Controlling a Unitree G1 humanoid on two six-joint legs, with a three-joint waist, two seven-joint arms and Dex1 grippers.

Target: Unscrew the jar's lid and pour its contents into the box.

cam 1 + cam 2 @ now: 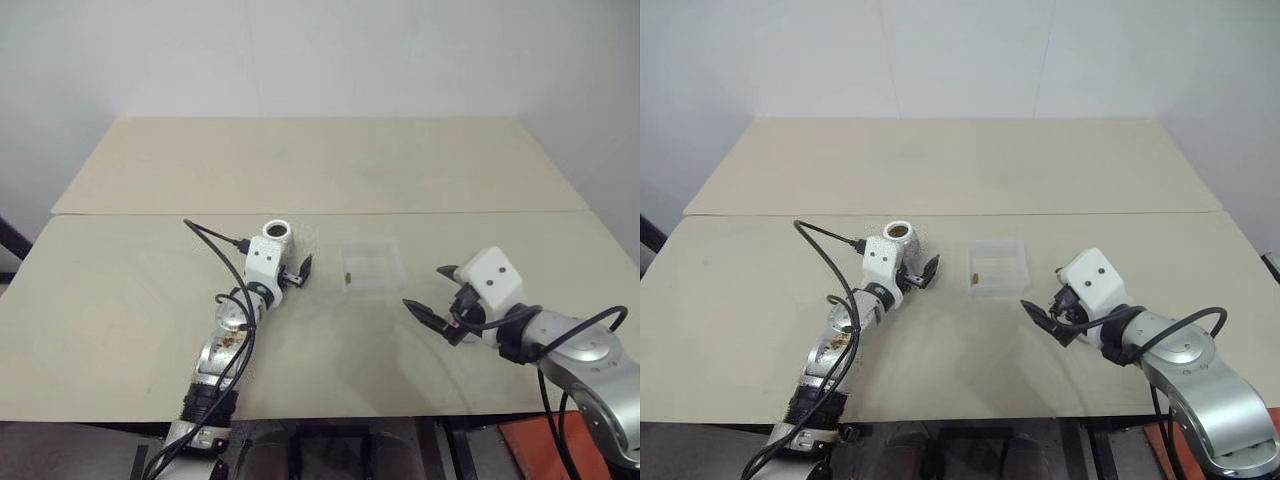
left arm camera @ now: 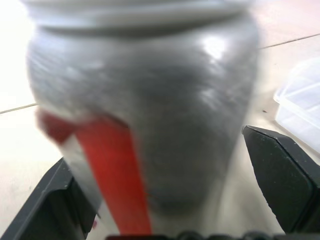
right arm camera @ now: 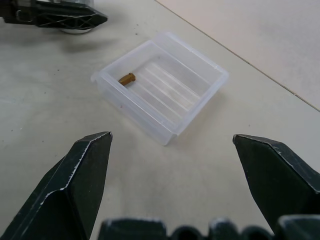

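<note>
- The jar (image 2: 145, 115) stands upright on the table (image 1: 120, 300), mouth open with no cap on it, between the two black fingers (image 2: 285, 185) of the left gripper (image 1: 283, 262).
- The left gripper's jaws are spread wide; in the left wrist view a gap shows between the jar's wall and the finger on one side, while the other finger lies close by the red label; whether it touches cannot be told.
- The box (image 1: 371, 264) lies on the table just beside the jar, toward the robot's right, apart from both grippers.
- The contents (image 3: 127, 78), one small brownish-gold pellet, lie inside the box near its corner on the jar's side.
- The right gripper (image 1: 429, 293) hovers over the table nearer the robot than the box, its jaws wide apart, holding nothing and touching nothing.
- The left wrist view gives the jar's grey-looking wall and red label strip close up, with a corner of the box at the edge; the head views give the jar's open rim from above.
- The right wrist view shows the pellet and the box's ribbed floor plainly, with the left gripper's finger beyond.
- Count: one jar, one box, one pellet, two grippers.
</note>
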